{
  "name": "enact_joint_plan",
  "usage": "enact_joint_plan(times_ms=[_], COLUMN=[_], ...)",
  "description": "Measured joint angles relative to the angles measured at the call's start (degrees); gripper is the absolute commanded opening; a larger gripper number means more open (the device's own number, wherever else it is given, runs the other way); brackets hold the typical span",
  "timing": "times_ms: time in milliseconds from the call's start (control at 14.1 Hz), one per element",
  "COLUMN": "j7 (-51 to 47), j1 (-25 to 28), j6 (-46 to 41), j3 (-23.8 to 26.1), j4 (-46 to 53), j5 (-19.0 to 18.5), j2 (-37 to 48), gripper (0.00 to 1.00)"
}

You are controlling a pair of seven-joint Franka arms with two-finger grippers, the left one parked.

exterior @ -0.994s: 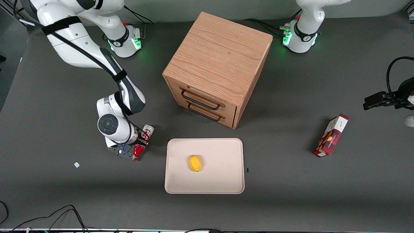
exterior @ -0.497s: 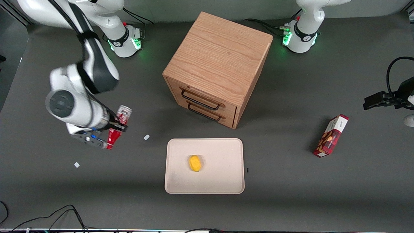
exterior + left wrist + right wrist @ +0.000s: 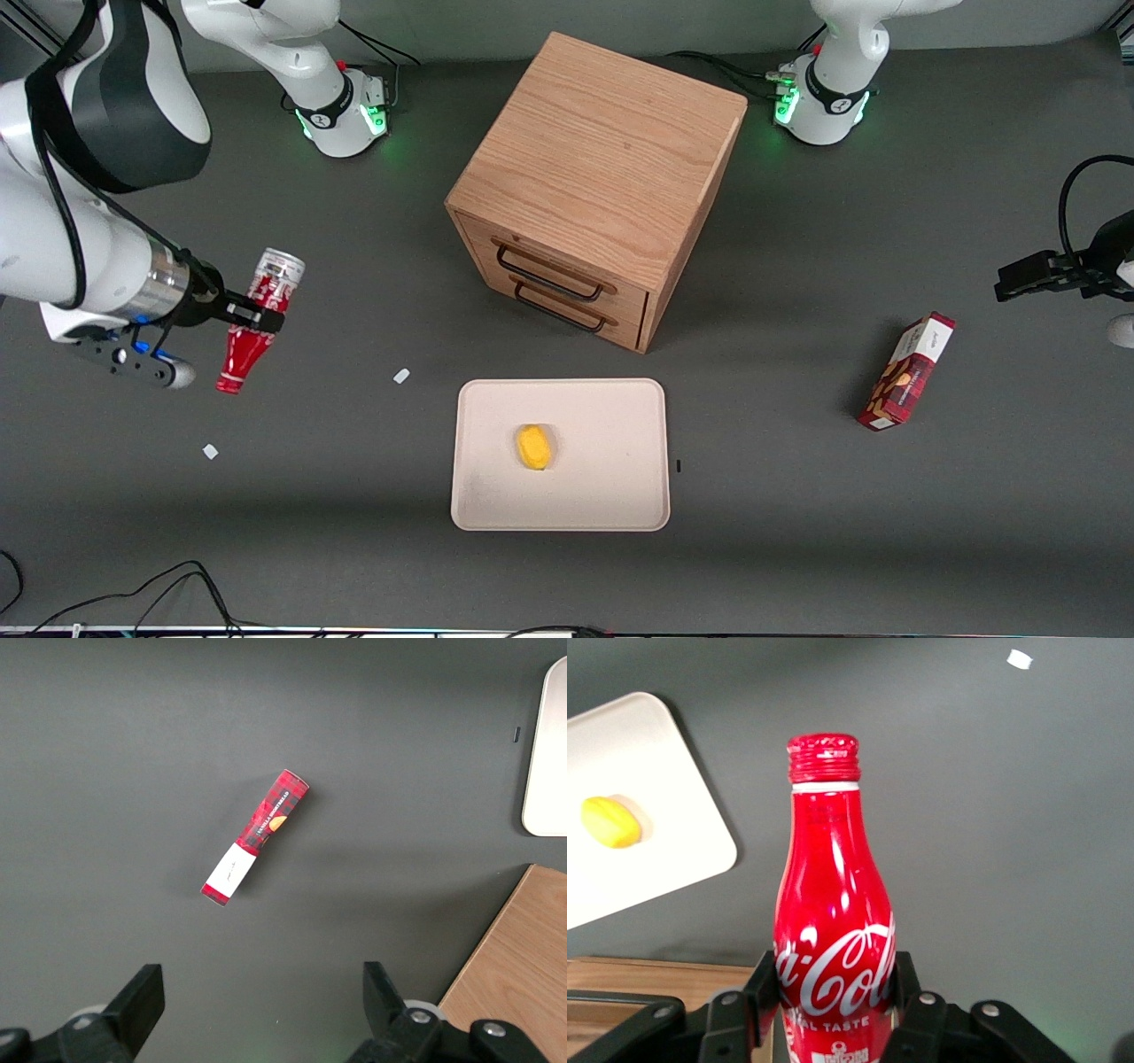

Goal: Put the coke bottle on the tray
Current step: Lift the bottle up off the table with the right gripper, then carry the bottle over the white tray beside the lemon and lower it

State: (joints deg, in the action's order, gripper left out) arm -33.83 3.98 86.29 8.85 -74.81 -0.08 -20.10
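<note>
Front view: the gripper hangs above the table toward the working arm's end, fingers clamped on the body of the coke bottle; the bottle is tilted, cap pointing to about 7 o'clock, silver base up, clear of the table; the tray lies at 4 o'clock from it, well apart, holding a yellow object.

Right wrist view: the fingers pinch the bottle low on its logo, likely for a steady carry; the tray's corner shows nearby.
</note>
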Motion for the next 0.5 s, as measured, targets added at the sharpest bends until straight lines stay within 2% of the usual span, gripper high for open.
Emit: enact_joint_plan(times_ms=[284, 497], j7=[0.0, 0.29], j1=[4.59, 8.72], j6=[0.49, 5.48], j3=[-0.18, -1.45], j4=[13.5, 18.57], j5=[0.0, 0.0], j2=[-15.42, -24.17], gripper=[0.0, 0.0])
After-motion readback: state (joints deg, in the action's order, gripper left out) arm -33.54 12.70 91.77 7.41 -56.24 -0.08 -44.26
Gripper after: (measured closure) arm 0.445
